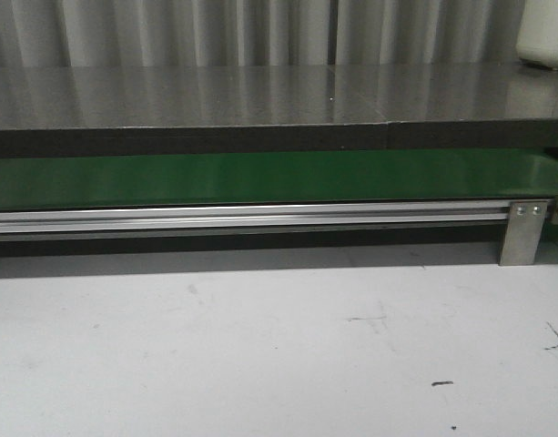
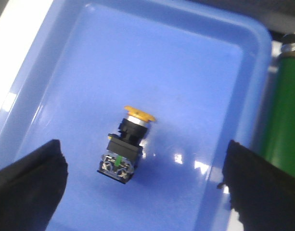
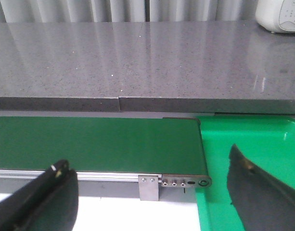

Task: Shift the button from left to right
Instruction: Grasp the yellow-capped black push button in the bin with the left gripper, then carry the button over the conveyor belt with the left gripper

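The button lies on its side on the floor of a blue tray, seen from the left wrist camera. Its orange-yellow cap points toward about 1 o'clock in that picture and its black switch body, with metal terminals at the end, toward 7 o'clock. It sits alone near the tray's middle, apart from every wall. The left gripper hangs above it with its black fingers spread wide, one to each side of the button and touching nothing. A green roller stands just outside the tray's right rim.

The right gripper is likewise spread apart and holds nothing. Beyond it runs a green conveyor belt on an aluminium rail, and a green tray sits just beside the belt's end. Behind the belt is a grey stone countertop with a white appliance at its far corner, at about 1 o'clock.

The front view shows the white table, the rail and the belt; neither arm appears there.
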Robot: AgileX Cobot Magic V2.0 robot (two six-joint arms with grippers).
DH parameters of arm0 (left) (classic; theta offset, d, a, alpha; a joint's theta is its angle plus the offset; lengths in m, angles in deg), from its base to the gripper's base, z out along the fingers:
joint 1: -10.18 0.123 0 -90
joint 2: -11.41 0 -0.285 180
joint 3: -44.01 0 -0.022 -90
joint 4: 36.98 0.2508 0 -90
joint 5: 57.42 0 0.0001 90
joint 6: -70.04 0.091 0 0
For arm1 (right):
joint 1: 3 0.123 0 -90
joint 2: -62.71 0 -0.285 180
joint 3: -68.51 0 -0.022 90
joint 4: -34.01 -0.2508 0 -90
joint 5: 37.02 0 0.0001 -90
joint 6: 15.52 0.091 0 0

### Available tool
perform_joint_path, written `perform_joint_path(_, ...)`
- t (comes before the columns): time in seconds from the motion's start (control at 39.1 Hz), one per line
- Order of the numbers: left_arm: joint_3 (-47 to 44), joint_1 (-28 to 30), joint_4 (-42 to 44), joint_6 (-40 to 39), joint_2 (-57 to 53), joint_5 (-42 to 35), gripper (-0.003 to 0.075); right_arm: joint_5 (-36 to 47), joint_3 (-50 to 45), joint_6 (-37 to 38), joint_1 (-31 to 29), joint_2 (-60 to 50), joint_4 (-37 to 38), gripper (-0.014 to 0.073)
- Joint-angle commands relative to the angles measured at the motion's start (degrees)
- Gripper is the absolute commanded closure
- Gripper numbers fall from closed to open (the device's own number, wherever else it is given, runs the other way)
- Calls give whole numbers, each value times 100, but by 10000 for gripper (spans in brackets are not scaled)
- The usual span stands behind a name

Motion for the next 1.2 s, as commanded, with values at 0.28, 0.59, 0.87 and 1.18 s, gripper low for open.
perform_joint_path(0.28,653,242,49,647,1276,292,105,416,192,-61,8,84,31,-49)
perform_joint_path(0.59,685,250,457,674,1650,226,121,416,192,-61,8,84,31,-49)
perform_joint_path(0.87,721,250,432,664,1650,263,536,416,192,-61,8,84,31,-49)
perform_joint_path(1.18,721,250,128,593,1185,230,678,416,192,-61,8,84,31,-49)
